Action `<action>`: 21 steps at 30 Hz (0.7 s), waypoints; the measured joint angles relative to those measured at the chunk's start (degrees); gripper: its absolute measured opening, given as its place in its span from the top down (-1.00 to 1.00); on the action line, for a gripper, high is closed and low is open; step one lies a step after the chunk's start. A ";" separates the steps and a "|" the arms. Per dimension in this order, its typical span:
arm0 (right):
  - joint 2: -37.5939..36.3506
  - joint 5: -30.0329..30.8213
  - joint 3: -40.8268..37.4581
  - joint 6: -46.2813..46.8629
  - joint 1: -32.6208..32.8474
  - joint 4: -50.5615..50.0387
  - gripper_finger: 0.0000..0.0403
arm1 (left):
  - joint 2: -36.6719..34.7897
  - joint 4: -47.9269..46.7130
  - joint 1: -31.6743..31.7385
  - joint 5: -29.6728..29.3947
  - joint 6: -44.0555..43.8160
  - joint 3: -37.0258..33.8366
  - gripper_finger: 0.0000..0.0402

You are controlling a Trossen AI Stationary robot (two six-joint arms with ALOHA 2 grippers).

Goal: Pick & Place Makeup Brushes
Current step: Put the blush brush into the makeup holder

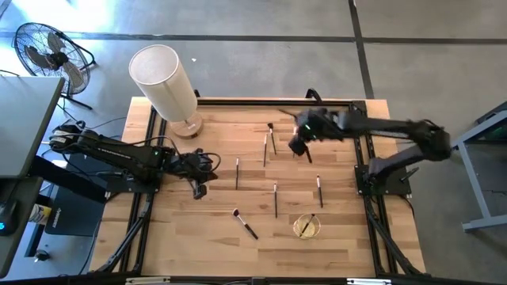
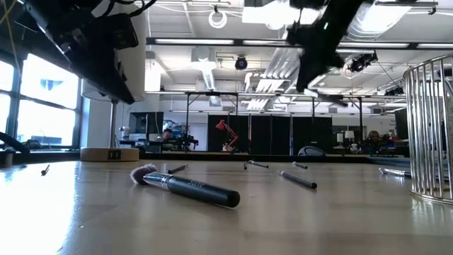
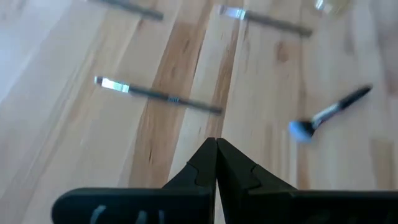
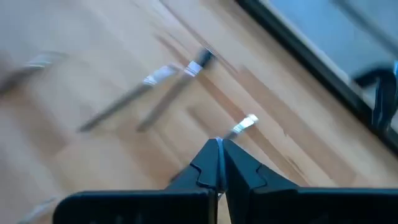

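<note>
Several makeup brushes lie flat and scattered on the wooden table (image 1: 341, 237): thin ones (image 1: 237, 172) (image 1: 264, 149) (image 1: 275, 198) (image 1: 319, 190) and a thicker dark one (image 1: 245, 224) (image 2: 187, 188) with a pale tuft. My right gripper (image 1: 299, 147) (image 4: 219, 144) hangs high over the far middle of the table, shut on a thin brush (image 4: 246, 123). My left gripper (image 1: 198, 187) (image 3: 216, 144) is shut and empty above the left part of the table, with brushes (image 3: 158, 94) (image 3: 329, 115) lying beyond it. My right gripper pinches a thin brush between its two shut fingers. The silver ferrule seen just past the fingertips belongs to another brush lying on the table; the handle behind them is hidden by the gripper. In the high view a short dark length (image 1: 308, 157) shows beside the raised gripper, clear of the table.
A wire cup (image 1: 307, 226) (image 2: 432, 134) stands near the table's near right side. A white cylinder (image 1: 166, 83) stands at the far left corner. A black frame (image 1: 364, 142) borders the table. A fan (image 1: 47, 51) sits on the floor beyond.
</note>
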 joint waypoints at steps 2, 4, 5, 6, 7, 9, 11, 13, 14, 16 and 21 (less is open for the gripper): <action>-5.18 2.47 -2.09 0.00 5.74 1.97 0.99 | 0.09 1.00 0.00 -0.06 0.00 0.01 1.00; -10.63 4.97 -5.30 0.23 12.02 4.67 0.99 | 1.37 2.80 0.00 -0.07 0.00 0.01 1.00; -13.41 6.15 -7.24 0.91 15.34 6.77 0.99 | 1.80 3.25 -0.02 -0.05 -0.18 0.01 1.00; -16.05 7.20 -9.22 1.52 18.56 9.22 0.99 | 1.95 3.52 -0.02 -0.02 -0.71 -0.03 1.00; -18.63 8.17 -11.36 1.75 21.96 12.10 0.99 | 1.96 4.46 -0.04 0.39 -1.43 -0.03 1.00; -23.09 9.15 -16.02 1.64 28.12 19.66 0.99 | 1.92 5.78 -0.02 1.14 -2.09 0.01 1.00; -26.26 9.54 -20.68 0.43 33.69 28.71 0.99 | 2.95 6.71 -0.02 1.22 -2.19 0.01 1.00; -27.71 9.78 -25.13 -0.29 38.83 38.87 0.99 | 4.26 8.03 -0.02 1.22 -2.19 -0.01 1.00; -27.64 10.70 -26.89 -0.81 41.34 43.89 0.99 | 4.34 8.28 -0.02 1.22 -2.21 -0.03 1.00; -26.58 12.94 -30.07 -2.82 46.08 51.86 0.99 | 4.51 9.73 -0.02 1.30 -2.47 0.01 1.00; -19.92 22.84 -33.48 -8.65 55.72 59.31 1.00 | 7.03 10.63 -0.04 2.47 -3.89 -0.01 1.00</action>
